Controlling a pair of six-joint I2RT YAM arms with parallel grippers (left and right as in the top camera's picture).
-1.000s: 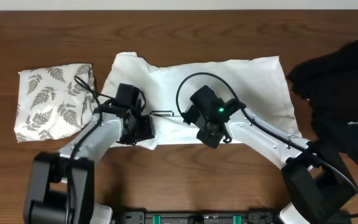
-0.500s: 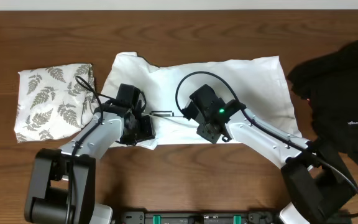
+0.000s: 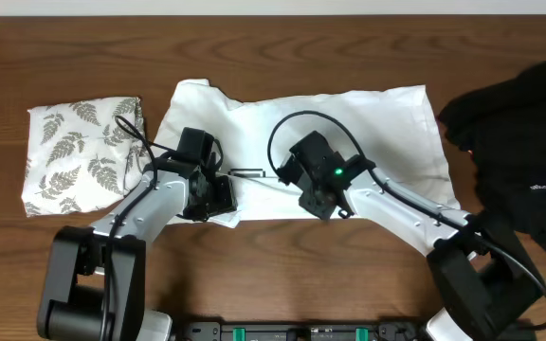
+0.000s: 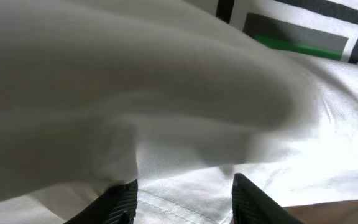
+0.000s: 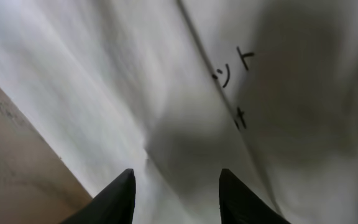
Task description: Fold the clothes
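Lying spread across the middle of the table (image 3: 273,38), the shirt (image 3: 387,123) is white and rumpled, with its long side running left to right and its near hem toward the robot. The left claw (image 3: 211,194) sits over the shirt's near left part, right at the hem. The right claw (image 3: 318,201) sits over the near middle, also close to the hem. The two claws are near each other, with a strip of cloth and thin dark printed lines between them.

In the left wrist view, the fingers (image 4: 120,202) stand partly apart, neither wide nor closed. The stitched hem runs across the gap between them, and nothing is pinched. A thick fold of cloth rises just ahead of the tips, and beyond it lies the green graphic (image 4: 297,46). A sliver of wood shows at the lower right.

In the right wrist view, the fingers (image 5: 114,199) likewise stand partly apart over flat cloth, gripping nothing, with a shadowed crease in the gap. The lettering (image 5: 232,68) lies ahead of the tips, and the shirt's edge and bare wood are off to the left. Whether either claw's tips touch the cloth cannot be told.

A folded fern cloth (image 3: 83,156) lies just beside the shirt's left edge. A black garment (image 3: 524,142) lies heaped just beside its right edge.
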